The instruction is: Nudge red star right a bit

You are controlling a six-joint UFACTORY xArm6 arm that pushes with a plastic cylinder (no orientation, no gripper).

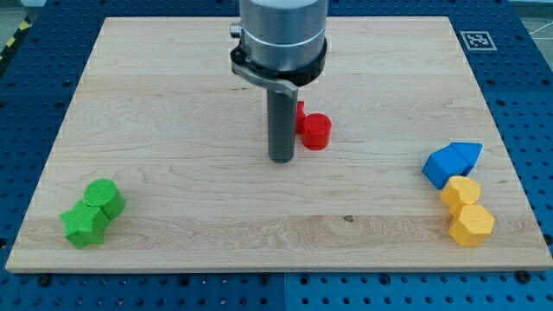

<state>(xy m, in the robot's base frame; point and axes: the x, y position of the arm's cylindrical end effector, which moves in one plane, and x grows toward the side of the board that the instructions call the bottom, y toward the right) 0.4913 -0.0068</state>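
My tip (282,160) rests on the wooden board near its middle. A red block (300,112), probably the red star, is mostly hidden behind the rod; only a sliver shows at the rod's right edge, so its shape cannot be made out. A red cylinder (316,131) sits just right of the rod and touches that red sliver. My tip is just below and left of both red blocks.
A green cylinder (104,198) and a green star (85,225) sit together at the view's bottom left. Two blue blocks (451,161) and two yellow blocks (466,210) cluster at the right. The board's edge (276,269) runs along the view's bottom.
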